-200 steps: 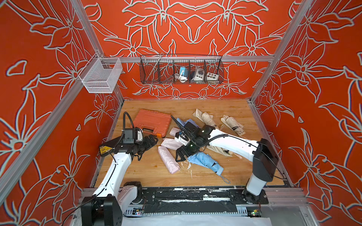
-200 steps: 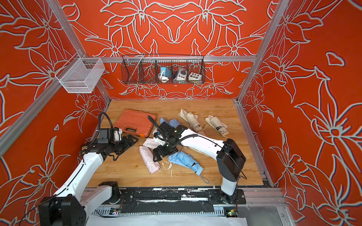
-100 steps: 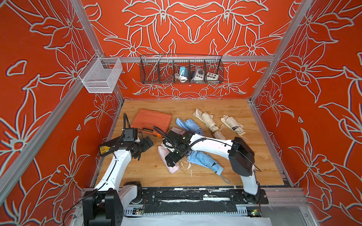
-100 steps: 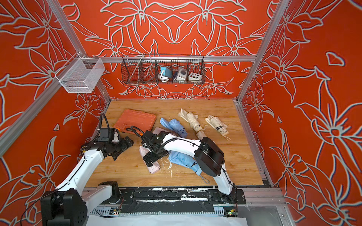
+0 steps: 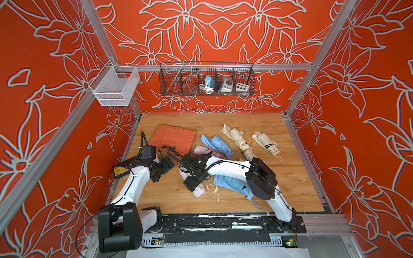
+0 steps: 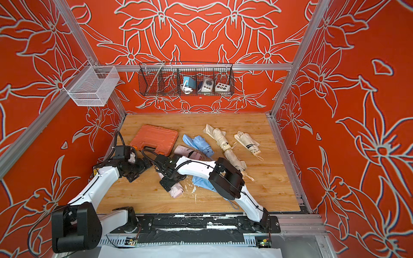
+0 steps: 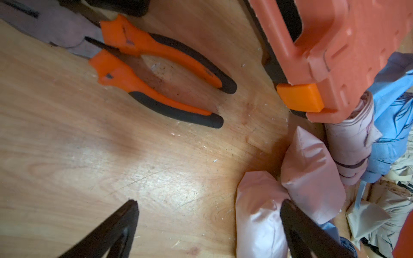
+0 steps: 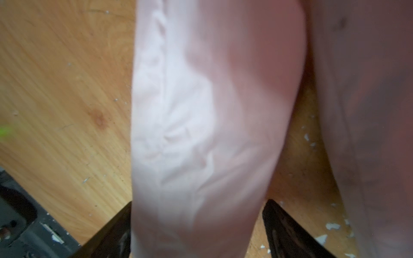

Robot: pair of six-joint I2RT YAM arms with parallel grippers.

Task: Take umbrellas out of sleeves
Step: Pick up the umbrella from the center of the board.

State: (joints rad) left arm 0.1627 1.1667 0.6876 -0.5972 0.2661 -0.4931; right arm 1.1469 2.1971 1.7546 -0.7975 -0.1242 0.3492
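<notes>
Near the orange tool case (image 5: 172, 138), my right gripper (image 5: 192, 181) straddles a pink sleeve (image 8: 201, 111), jaws spread for a pinch; my left gripper (image 7: 211, 207) hovers released, empty.

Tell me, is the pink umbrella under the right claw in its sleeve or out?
In its sleeve, it seems: the pink umbrella at the right gripper shows smooth fabric, no pleats or handle.

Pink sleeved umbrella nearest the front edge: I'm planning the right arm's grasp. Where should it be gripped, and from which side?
Probably mid-length, from above. The pink sleeved umbrella lies flat on the table, a rounded tube narrow enough to span crosswise; the right gripper straddles it there, jaws on either side.
</notes>
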